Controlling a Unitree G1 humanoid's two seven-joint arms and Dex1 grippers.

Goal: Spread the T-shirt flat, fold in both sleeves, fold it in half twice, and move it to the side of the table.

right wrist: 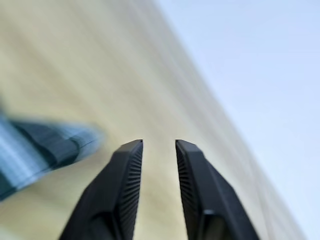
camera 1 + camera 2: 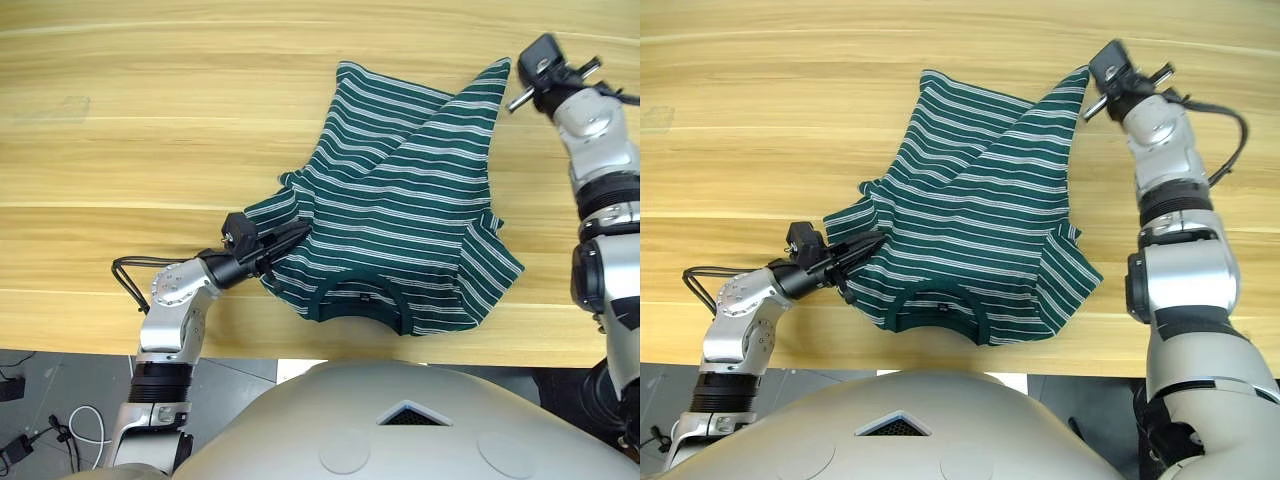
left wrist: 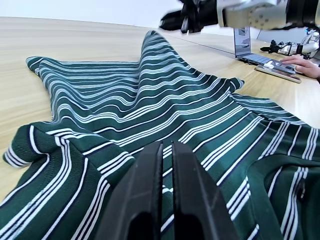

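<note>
Fingers (image 3: 189,192) of the left gripper (image 3: 166,145) pinch a sleeve of the T-shirt (image 2: 400,200) near the table (image 2: 150,100) front edge; the right gripper (image 1: 158,143), fingers apart, hovers beside the far hem corner.

Desk (image 3: 75,35): light wood-grain surface with long horizontal board seams.

Laptop (image 3: 248,46): open, standing on the far part of the desk, screen upright and facing the near edge. A flat grey device (image 3: 274,68) lies just beside it on the same surface. A dark tangle (image 3: 279,47), probably cables, lies beyond them.

Wall (image 3: 100,10): plain white, behind the far edge of the desk.

Floor (image 2: 60,385): grey, below the near edge of the desk on the left side. A white cable (image 2: 88,424) lies looped on it. A black cable (image 2: 14,384) and a black plug (image 2: 18,447) lie near the white cable.
</note>
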